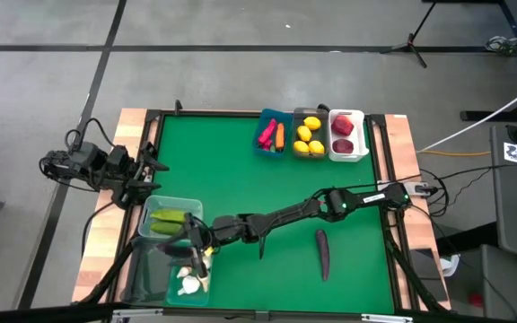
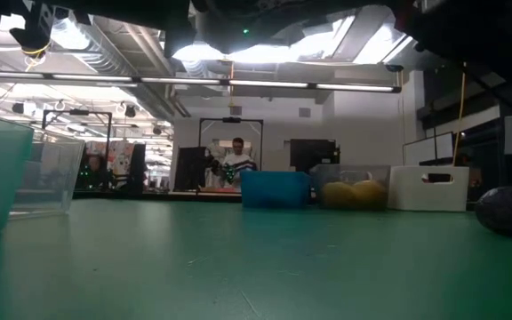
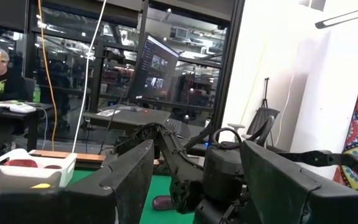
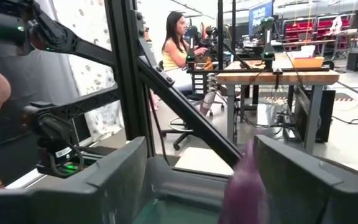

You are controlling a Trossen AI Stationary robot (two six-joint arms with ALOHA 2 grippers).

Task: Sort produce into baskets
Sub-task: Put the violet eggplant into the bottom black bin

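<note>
My right gripper [image 1: 196, 249] reaches across the table to the bins at the near left and stands open over a bin's rim [image 4: 179, 186]. A blurred purple eggplant [image 4: 246, 186] shows between its fingers, close to one of them. A second eggplant [image 1: 323, 254] lies flat on the green mat. The near-left bins hold green cucumbers [image 1: 169, 220] and white garlic [image 1: 189, 285]. My left gripper [image 1: 151, 166] waits open at the table's left edge, with nothing between its fingers [image 3: 129, 174]. My right gripper stands level over the bin with the purple eggplant's upper end [image 4: 247, 171] beside one finger [image 4: 291, 174]. The eggplant is blurred, and I cannot tell whether the finger touches it.
At the far edge stand a blue bin [image 1: 272, 135] with a pink pepper and a carrot, a clear bin [image 1: 309, 135] with lemons and a white bin [image 1: 346, 135] with red apples. A teal bin [image 1: 189, 282] sits at the near left. The mat's middle is bare.
</note>
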